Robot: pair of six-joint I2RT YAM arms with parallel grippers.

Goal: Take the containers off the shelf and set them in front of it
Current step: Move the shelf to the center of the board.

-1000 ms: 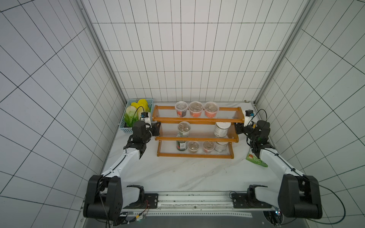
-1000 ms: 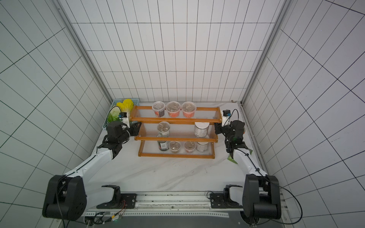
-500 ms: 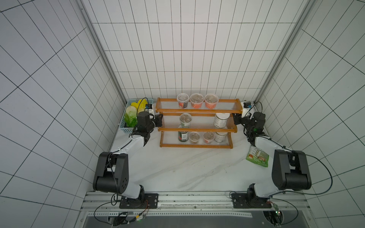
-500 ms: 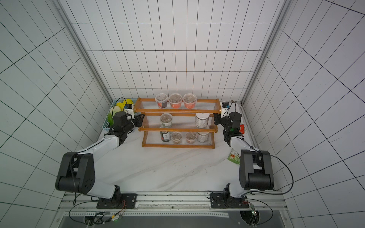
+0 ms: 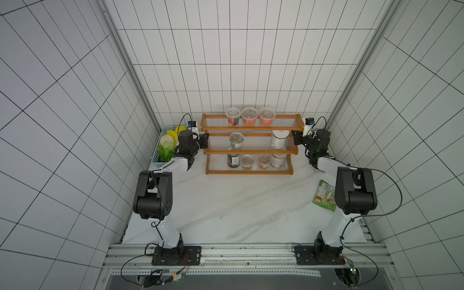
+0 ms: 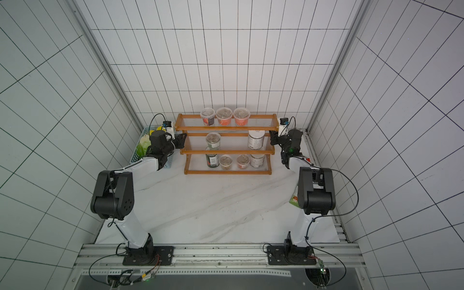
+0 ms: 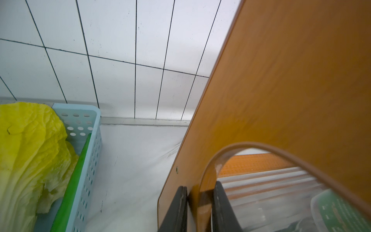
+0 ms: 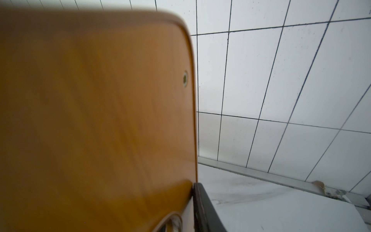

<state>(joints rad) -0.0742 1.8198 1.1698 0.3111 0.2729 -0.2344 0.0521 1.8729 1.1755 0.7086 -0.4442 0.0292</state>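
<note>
Both pairs of jaws closed on the shelf ends, nine containers not yet taken

The jaws of the left arm [image 5: 180, 162] and the right arm [image 5: 324, 161] each pinch a side panel of the shelf [image 5: 251, 151], probably to keep it level and steady. The containers [image 5: 249, 116] all stand on its three tiers, far on the counter [image 5: 226, 206]. In the right wrist view the panel hides one jaw, and in the top views the middle tier partly covers the lowest dark jar [image 5: 233, 160].

A robot lab cell: white-tiled walls [image 5: 238, 62], aluminium mounting rail [image 5: 246, 253].
</note>
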